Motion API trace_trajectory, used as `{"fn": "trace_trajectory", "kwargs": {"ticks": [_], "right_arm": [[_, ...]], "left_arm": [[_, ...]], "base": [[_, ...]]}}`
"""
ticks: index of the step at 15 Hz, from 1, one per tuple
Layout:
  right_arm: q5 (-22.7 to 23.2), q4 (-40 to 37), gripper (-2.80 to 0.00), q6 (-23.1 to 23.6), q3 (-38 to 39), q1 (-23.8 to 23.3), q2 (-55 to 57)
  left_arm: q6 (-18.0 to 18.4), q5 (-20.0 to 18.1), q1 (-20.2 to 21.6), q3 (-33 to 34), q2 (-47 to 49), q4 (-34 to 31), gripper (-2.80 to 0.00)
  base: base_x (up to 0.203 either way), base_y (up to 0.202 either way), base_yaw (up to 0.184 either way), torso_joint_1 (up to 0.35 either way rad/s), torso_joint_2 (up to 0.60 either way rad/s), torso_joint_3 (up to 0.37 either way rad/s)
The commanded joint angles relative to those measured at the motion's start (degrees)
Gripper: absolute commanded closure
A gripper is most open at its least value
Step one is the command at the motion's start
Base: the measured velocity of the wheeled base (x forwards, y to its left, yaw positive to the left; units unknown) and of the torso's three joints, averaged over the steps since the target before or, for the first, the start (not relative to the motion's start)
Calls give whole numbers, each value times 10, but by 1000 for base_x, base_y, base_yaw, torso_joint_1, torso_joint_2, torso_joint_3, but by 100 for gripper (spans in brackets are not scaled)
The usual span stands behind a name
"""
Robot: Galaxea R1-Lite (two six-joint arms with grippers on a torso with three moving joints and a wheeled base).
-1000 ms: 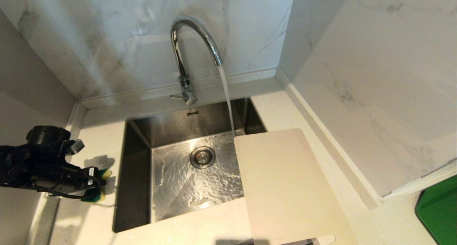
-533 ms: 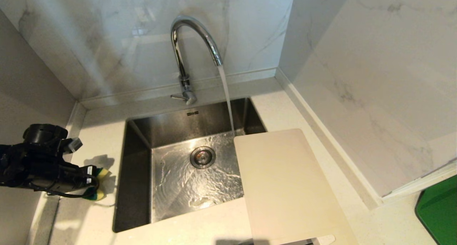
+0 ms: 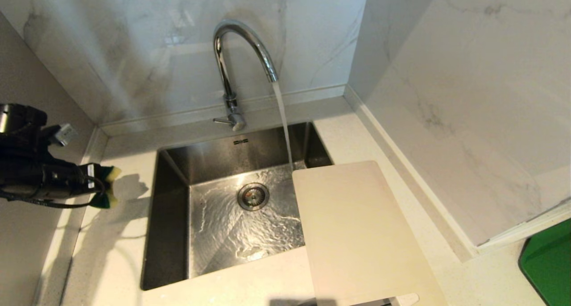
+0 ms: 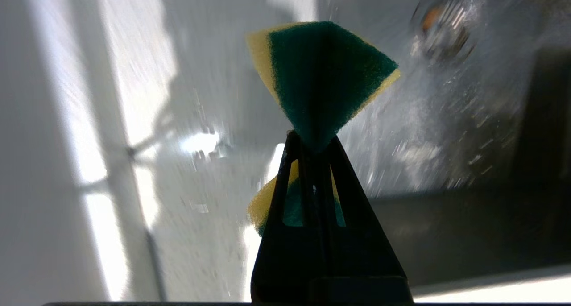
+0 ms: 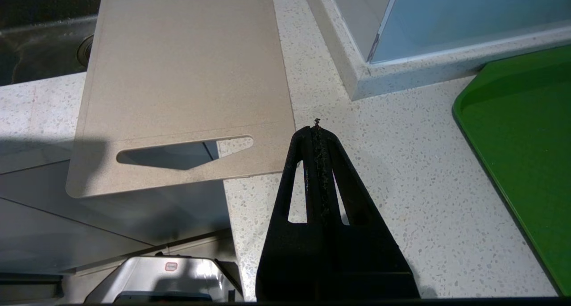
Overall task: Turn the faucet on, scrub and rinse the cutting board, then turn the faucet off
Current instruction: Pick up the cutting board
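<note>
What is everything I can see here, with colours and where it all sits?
faucet: one, chrome, behind the sink, water running
sink: one, steel, set in the countertop
cutting board: one, cream, on the countertop right of the sink, one corner over the basin
sponge: one, yellow and green, pinched in the left gripper
tray: one, green, far right
countertop: one, pale speckled
left gripper: black, left of the sink, above the countertop
right gripper: black, shut, empty, near the board's handle end

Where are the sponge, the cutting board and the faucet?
sponge (image 4: pixel 328 76), left wrist view, green scouring face.
cutting board (image 3: pixel 357 230), head view, middle of its top.
faucet (image 3: pixel 250 36), head view, arched spout.
</note>
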State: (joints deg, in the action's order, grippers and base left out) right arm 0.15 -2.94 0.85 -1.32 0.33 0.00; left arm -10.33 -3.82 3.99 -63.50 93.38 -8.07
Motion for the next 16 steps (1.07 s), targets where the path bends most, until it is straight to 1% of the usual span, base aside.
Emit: {"fn": "trace_trajectory", "kwargs": {"ticks": [1, 3, 4, 7, 13, 14, 16], "right_arm": [[0, 0, 0, 0, 0, 0, 0], [0, 0, 0, 0, 0, 0, 0], [0, -1, 0, 0, 0, 0, 0], [0, 0, 0, 0, 0, 0, 0], [0, 0, 0, 0, 0, 0, 0], [0, 0, 0, 0, 0, 0, 0], [0, -1, 0, 0, 0, 0, 0]], "left_arm": [[2, 1, 2, -68, -58, -32, 0], [4, 2, 4, -109, -104, -50, 0], [5, 2, 6, -118, -122, -52, 0], [23, 2, 8, -120, -196, -53, 0], [28, 1, 13, -113, -334, -55, 0], [29, 1, 13, -112, -357, -58, 0], [29, 1, 14, -108, -401, -84, 0]], "base": [[0, 0, 0, 0, 0, 0], [0, 0, 0, 0, 0, 0], [0, 0, 0, 0, 0, 0], [0, 0, 0, 0, 0, 0], [0, 0, 0, 0, 0, 0], [0, 0, 0, 0, 0, 0], [0, 0, 0, 0, 0, 0]]}}
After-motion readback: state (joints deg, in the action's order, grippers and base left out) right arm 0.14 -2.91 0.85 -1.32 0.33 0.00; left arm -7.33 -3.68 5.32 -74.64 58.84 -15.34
